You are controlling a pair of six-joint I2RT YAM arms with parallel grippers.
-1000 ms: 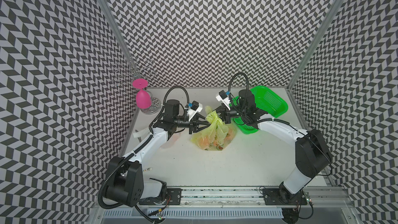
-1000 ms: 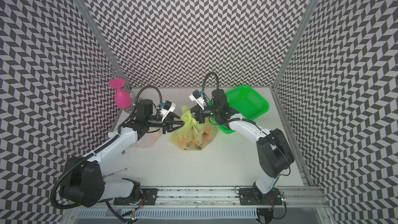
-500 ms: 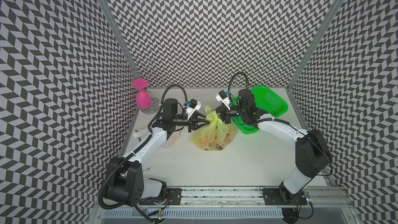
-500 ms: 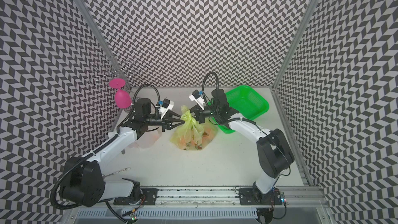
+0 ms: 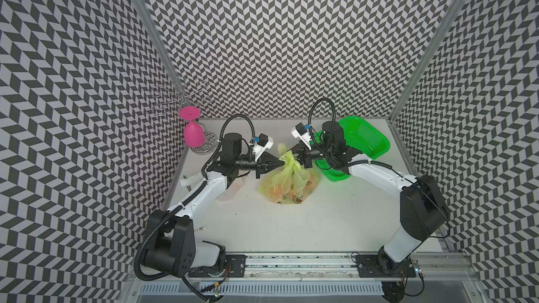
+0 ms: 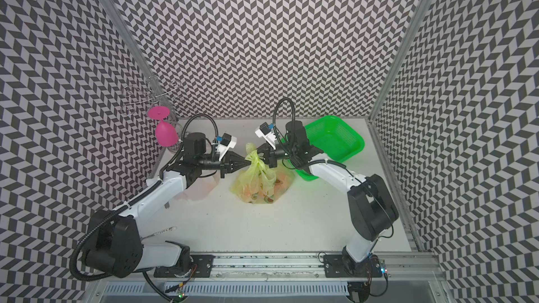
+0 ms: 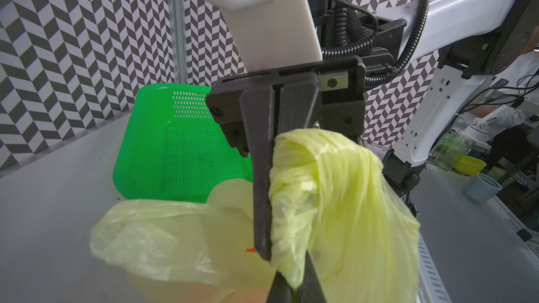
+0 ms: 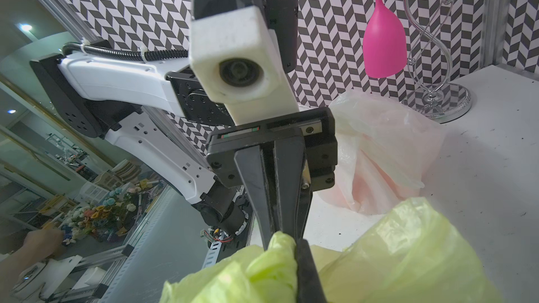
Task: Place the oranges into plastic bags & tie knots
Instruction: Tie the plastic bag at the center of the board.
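The yellow-green bag sits mid-table with oranges showing through it. Its handles are gathered in a twisted bunch above it. The left gripper meets that bunch from the left, jaws closed on a handle strip. The right gripper faces it from the right, slightly farther back, and is likewise clamped on a strip of the same bag. The two tools lie almost tip to tip on one left-right line, with the twist between them and the loaded bag on the near side. I cannot tell whether the twist is a knot yet, but tightening it would mean drawing apart along that line. A white bag lies by the left arm, and the green basket stands far right.
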